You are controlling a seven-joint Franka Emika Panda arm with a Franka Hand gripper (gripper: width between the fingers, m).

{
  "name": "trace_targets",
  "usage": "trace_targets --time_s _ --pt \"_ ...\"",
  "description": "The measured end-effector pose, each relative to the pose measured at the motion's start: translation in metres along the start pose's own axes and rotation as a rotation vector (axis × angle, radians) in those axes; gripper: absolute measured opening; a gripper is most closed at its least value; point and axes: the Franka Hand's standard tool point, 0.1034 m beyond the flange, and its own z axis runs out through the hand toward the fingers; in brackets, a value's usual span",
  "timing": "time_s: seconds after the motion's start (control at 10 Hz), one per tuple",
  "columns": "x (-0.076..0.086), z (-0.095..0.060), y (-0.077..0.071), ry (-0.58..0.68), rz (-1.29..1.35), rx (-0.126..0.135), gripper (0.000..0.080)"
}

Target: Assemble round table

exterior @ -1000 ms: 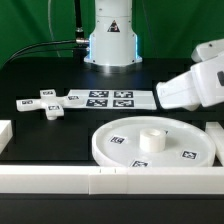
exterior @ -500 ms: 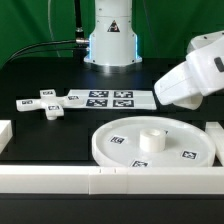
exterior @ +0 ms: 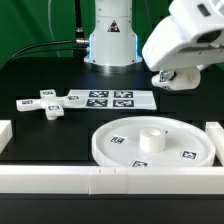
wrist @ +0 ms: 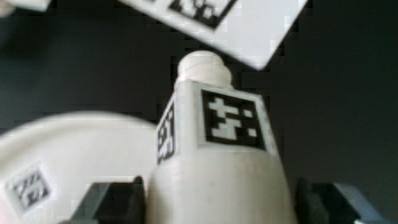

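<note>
Leg | clamped betw claw fingers | held apart frm disc

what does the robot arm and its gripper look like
Glossy white arm with rounded, bulky shells; its white base column glows pale blue, and a black cable runs to it. The gripper has two dark grey blocky fingers, seen either side of the leg.

A green backdrop is filling the frame's upper left; a black tabletop is spreading below it, with white border rails lying along the bottom.
</note>
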Motion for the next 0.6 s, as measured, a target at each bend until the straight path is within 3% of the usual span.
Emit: trace_targets --time_s 0.3,0.4,0.5,0.6 --pt "0.004 0.000 0.003 0.174 0.003 -0.013 0.0407" --pt "0.006 0.001 0.008 0.223 0.039 -0.006 0.0407" --pt "0.000 -0.006 0.014 0.252 0.083 0.020 0.0407" --pt "-0.004 -0.014 0.018 0.280 0.104 0.026 0.0407"
